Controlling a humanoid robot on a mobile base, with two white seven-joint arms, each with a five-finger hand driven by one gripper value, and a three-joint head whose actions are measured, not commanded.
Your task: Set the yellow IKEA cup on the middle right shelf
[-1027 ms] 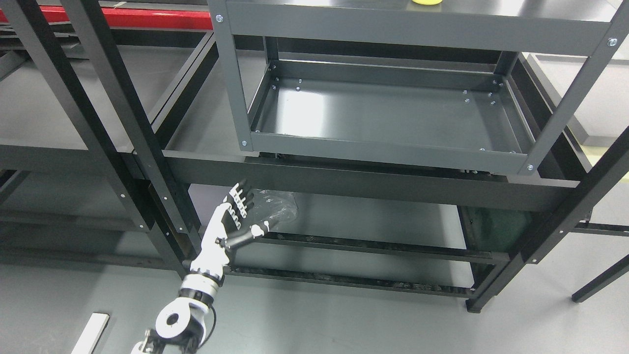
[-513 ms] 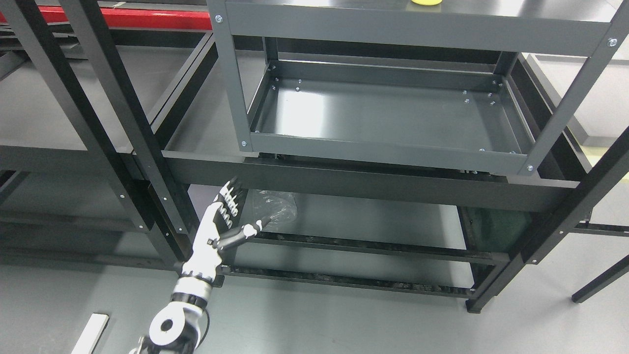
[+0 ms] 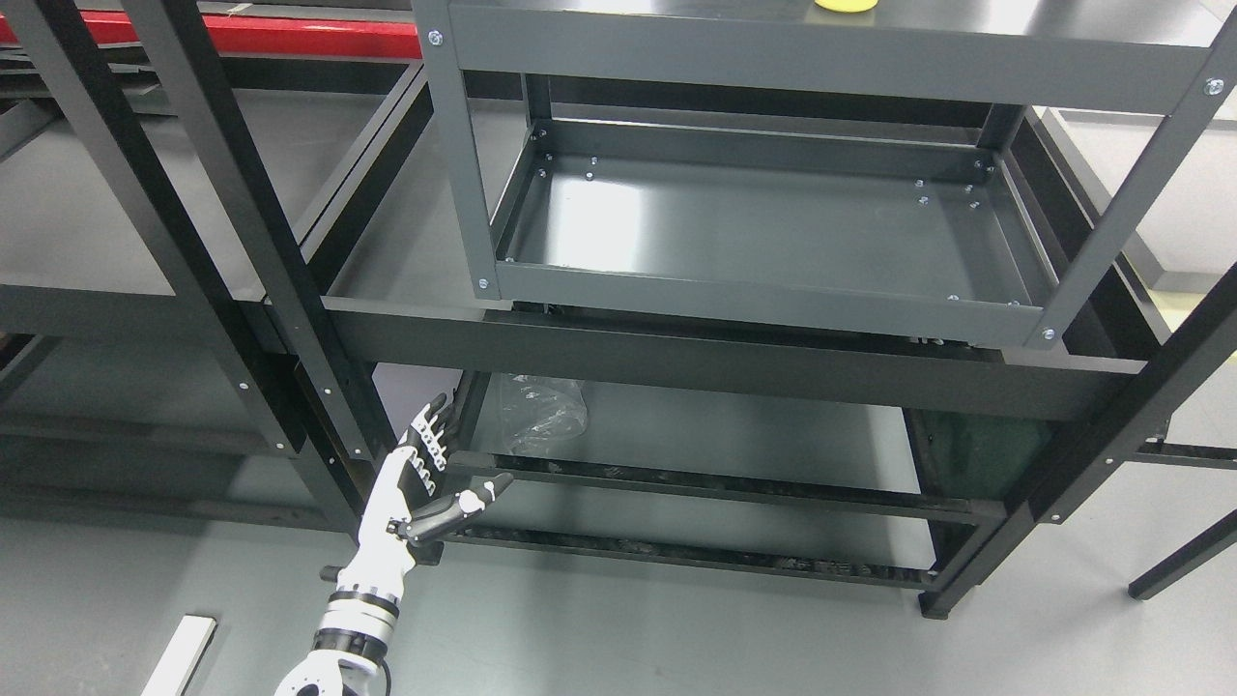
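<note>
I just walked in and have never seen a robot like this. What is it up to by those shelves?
Only the robot's left hand is in view, open and empty, low in front of the dark shelving beside a clear plastic bag on the bottom shelf. A yellow cup, barely visible at the top edge, sits on the top of the grey rack. The rack's tray below holds nothing, so nothing is being carried right now.

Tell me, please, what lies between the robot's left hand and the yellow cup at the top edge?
In the head view: between left hand and yellow cup lie a black crossbeam and the grey rack's bare tray.
</note>
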